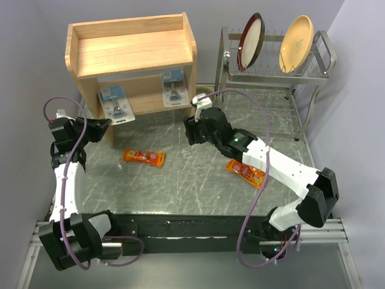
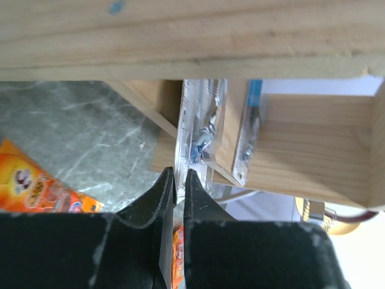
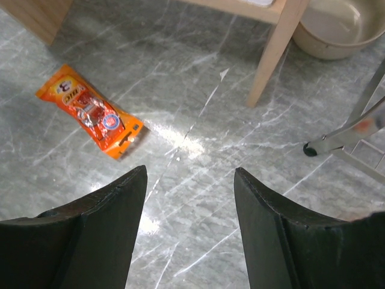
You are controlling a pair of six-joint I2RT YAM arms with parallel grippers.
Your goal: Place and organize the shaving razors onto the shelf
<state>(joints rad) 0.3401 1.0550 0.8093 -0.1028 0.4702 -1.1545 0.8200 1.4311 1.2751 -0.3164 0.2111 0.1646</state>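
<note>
The wooden shelf stands at the back left. Two clear blister razor packs lean on its lower tier, one on the left and one on the right. My left gripper is shut on the lower edge of the left blister pack, with the second pack just beyond it. One orange pack lies on the table in front of the shelf. Another orange pack lies partly under my right arm. My right gripper is open and empty above the table. The front orange pack also shows in the right wrist view.
A metal wire dish rack with two plates stands at the back right. A beige bowl sits beside the shelf's right leg. A rack foot is on the right of the right wrist view. An orange pack lies right of my left fingers.
</note>
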